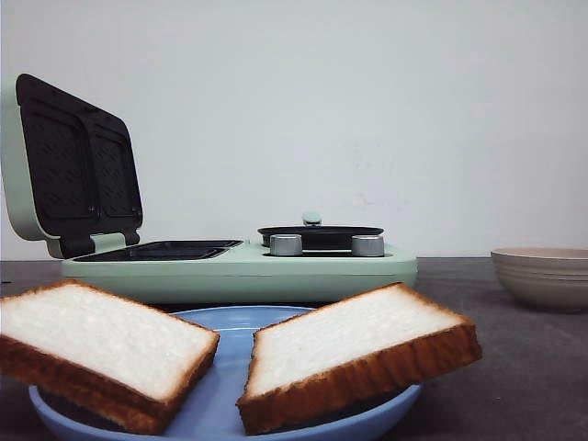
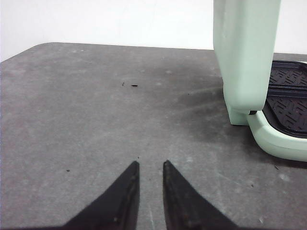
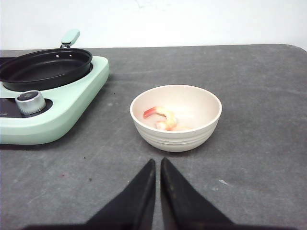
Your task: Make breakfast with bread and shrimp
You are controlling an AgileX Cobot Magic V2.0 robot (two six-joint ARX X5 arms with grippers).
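Nearest, two slices of bread (image 1: 344, 354) lie tilted on a blue plate (image 1: 220, 404), behind it the green breakfast maker (image 1: 239, 266) with lid up and pan (image 3: 45, 67), shrimp (image 3: 162, 117) in the bowl (image 3: 175, 136) at right, left gripper (image 2: 150, 168) slightly parted and holding nothing, right gripper (image 3: 158, 164) clenched empty.

— Where do you find the bread?
— You see two thick white slices with golden-brown crusts, left slice (image 1: 106, 354) and right slice (image 1: 358, 354), lying tilted on the blue plate (image 1: 220, 413), leaning down toward each other, a narrow gap between them.
— And the shrimp?
— You see the shrimp (image 3: 162, 117), orange-pink and curled, lying inside the beige ribbed bowl (image 3: 176, 136).
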